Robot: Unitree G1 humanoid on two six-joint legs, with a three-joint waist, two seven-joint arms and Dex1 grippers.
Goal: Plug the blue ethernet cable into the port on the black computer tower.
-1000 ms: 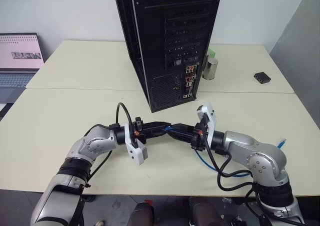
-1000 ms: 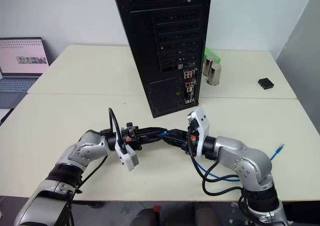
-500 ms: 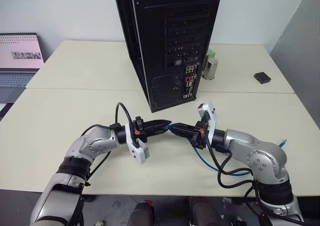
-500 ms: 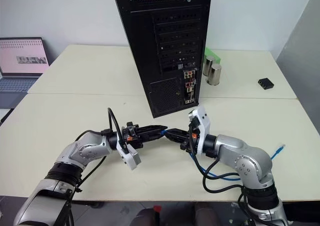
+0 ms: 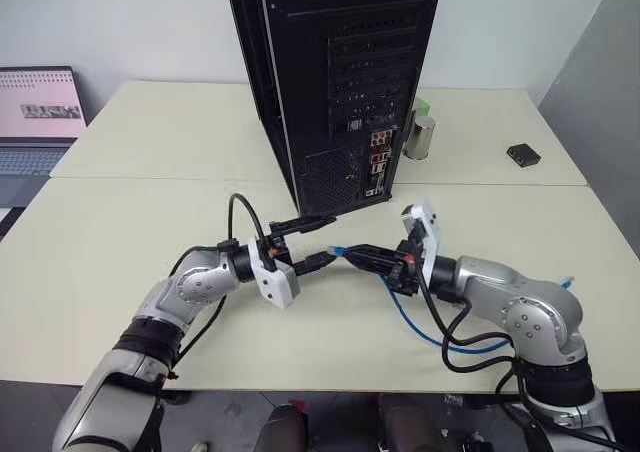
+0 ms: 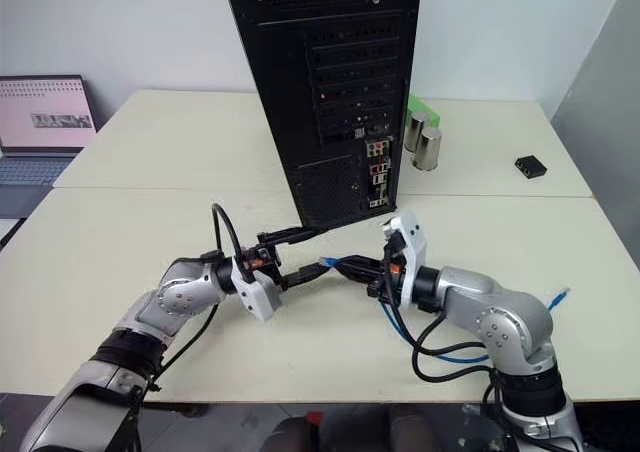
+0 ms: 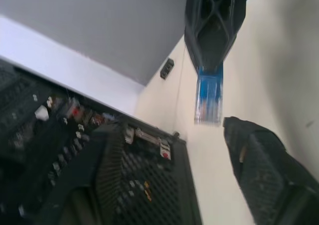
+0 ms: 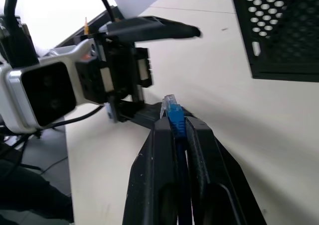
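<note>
A second ago the left gripper (image 5: 316, 240) was clamped on the plug of the blue ethernet cable (image 8: 174, 116) together with the right gripper (image 5: 352, 254). Now its jaws have sprung wide apart and let go. The plug sticks out past the right jaws' tips alone, just beside the left gripper's lower finger.

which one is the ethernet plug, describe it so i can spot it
Find the black tower on the table. In front of it the right pincer is shut on a blue cable. The plug is its clear-tipped blue end, poking out past the fingertips.
</note>
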